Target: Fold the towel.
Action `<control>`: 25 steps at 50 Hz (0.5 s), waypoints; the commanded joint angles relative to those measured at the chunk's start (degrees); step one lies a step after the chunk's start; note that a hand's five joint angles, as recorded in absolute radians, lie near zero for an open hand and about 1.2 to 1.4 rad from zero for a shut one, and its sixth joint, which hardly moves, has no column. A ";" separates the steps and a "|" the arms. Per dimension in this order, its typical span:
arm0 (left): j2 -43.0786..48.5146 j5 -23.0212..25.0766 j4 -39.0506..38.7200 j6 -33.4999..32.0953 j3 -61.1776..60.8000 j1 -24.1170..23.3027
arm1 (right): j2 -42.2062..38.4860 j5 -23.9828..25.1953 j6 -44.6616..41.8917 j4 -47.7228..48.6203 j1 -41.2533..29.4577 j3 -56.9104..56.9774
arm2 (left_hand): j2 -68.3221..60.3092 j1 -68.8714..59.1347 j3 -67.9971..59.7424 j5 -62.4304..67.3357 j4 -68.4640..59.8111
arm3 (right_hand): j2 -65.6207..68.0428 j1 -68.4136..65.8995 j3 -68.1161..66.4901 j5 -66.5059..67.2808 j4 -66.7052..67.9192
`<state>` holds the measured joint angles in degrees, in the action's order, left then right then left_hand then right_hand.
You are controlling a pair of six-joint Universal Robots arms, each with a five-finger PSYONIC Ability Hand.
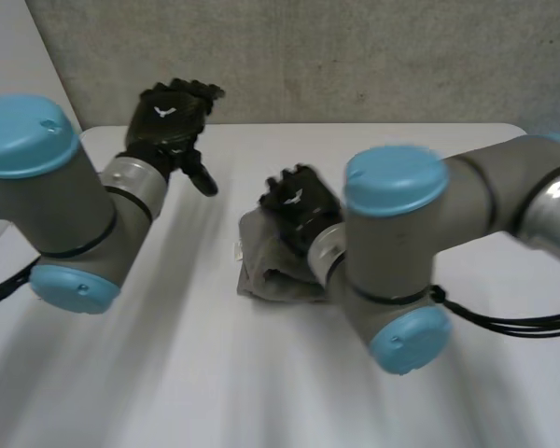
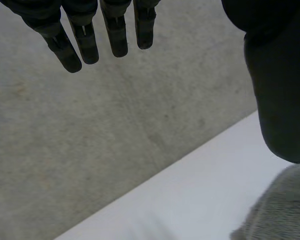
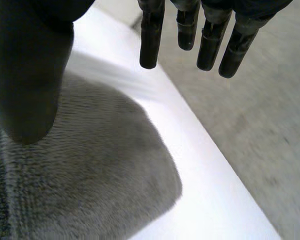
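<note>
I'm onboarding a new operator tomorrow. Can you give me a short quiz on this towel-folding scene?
1. True or false: the left hand holds the grey towel.
2. The right hand is: A) over the towel; B) raised well away from the towel; C) flat on bare table.
3. Fill in: in its wrist view, the right hand's fingers are ____ (straight or curled).
Key: 1 false, it is raised apart from the towel, open. 2 A. 3 straight.
</note>
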<state>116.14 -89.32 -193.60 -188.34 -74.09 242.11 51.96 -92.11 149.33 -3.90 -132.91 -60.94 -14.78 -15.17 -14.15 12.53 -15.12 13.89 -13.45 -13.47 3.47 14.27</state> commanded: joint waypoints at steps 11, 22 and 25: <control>15.51 -0.42 8.94 0.78 6.24 -7.71 | -2.98 6.68 16.87 -1.63 11.63 -5.25 | 3.22 3.61 2.59 -10.97 3.56 | -3.89 3.45 3.47 -3.47 -4.27; 15.53 -0.51 9.91 0.96 4.04 -7.45 | -8.37 6.68 17.22 -6.02 11.36 1.08 | 3.56 3.95 2.92 -11.31 3.89 | -3.89 3.45 3.47 -3.47 -4.27; 11.76 -0.42 10.00 0.96 4.22 -7.44 | -5.13 6.77 17.48 -6.29 11.45 1.43 | 4.23 4.62 3.59 -11.98 4.57 | -3.89 3.45 3.47 -3.47 -4.27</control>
<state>132.59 -89.81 -183.59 -187.46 -69.87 234.49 43.52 -85.30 166.35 -8.76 -121.54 -60.89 -14.78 -15.17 -14.15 12.60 -15.12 13.89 -13.08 -13.47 3.47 14.27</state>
